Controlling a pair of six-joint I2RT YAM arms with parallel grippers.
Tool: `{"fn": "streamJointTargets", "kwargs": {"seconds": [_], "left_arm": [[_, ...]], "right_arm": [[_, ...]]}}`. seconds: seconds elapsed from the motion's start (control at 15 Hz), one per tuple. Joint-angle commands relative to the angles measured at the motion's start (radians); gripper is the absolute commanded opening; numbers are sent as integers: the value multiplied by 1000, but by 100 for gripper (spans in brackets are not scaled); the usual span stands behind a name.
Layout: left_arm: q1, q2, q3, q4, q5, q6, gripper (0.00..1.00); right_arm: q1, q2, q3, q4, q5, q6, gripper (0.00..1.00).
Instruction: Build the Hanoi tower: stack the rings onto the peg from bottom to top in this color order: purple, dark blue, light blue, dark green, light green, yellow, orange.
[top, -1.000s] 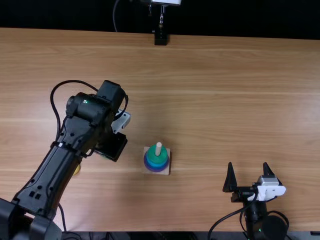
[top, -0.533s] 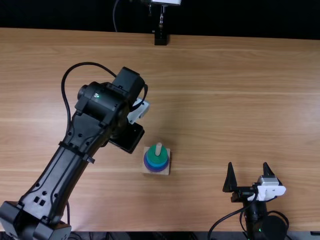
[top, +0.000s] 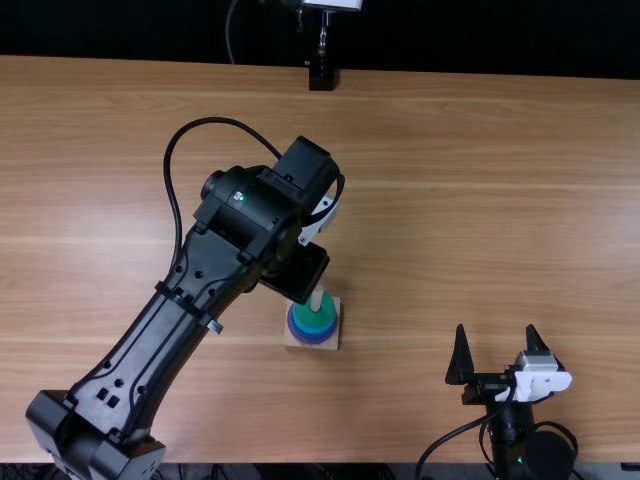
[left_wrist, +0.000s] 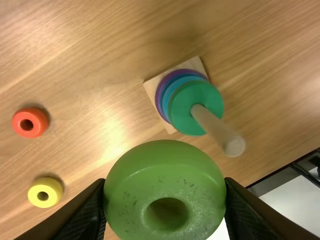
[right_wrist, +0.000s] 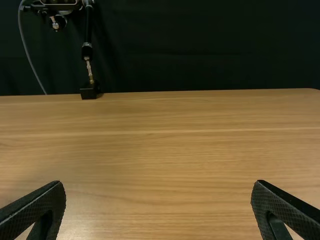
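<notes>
on the table (top: 480, 200), the base (top: 335, 341) bears the stacked rings (top: 314, 325), around the peg (top: 317, 299). right of it, closer to the near edge, is the right gripper (top: 496, 331). one loose ring (left_wrist: 37, 120) (another loose ring (left_wrist: 45, 186) is near it) lies apart from the base. a held ring (left_wrist: 165, 170) sits between the left gripper's (top: 300, 272) fingers.

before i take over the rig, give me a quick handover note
Left claw: closed on the light green ring, near the peg.
Right claw: open, empty.
On the peg: purple ring lowest, blue above (one or two unclear), dark green ring on top.
Loose on the table: orange ring, yellow ring.
Left to do: light green, then yellow, then orange.
</notes>
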Motion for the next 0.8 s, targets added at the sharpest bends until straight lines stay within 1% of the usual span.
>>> {"fn": "streamJointTargets", "kwargs": {"seconds": [0.0,0.2,0.33,0.73], "left_arm": [[-18,37,48,3,8,-36,0],[-38,57,59,6,8,-40,0],[-54,69,63,6,8,-68,0],[-89,93,63,28,8,-71,0]], "right_arm": [[-11,-7,-6,-4,-6,0,100],[-11,-7,-6,-3,-6,0,100],[-11,-7,-6,-3,-6,0,100],[-11,-7,-6,-4,-6,0,100]]}}
